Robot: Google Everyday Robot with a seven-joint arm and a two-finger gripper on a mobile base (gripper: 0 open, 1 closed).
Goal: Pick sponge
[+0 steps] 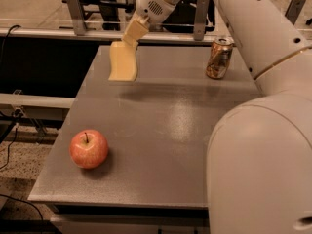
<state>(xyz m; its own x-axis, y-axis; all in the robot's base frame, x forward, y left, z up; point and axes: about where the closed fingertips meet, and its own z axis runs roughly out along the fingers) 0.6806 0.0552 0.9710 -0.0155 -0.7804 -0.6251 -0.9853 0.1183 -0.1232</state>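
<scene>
The sponge (123,62) is a pale yellow floppy pad. It hangs down above the far left part of the grey table (161,126), clear of the surface. My gripper (132,34) comes down from the white arm at the top and is shut on the sponge's upper end. The pale yellow fingers (135,29) pinch it from above.
A red apple (88,148) sits on the near left of the table. A brown drink can (219,57) stands at the far right. My white arm and body (263,145) fill the right side. A metal rail (73,32) runs behind the table's far edge.
</scene>
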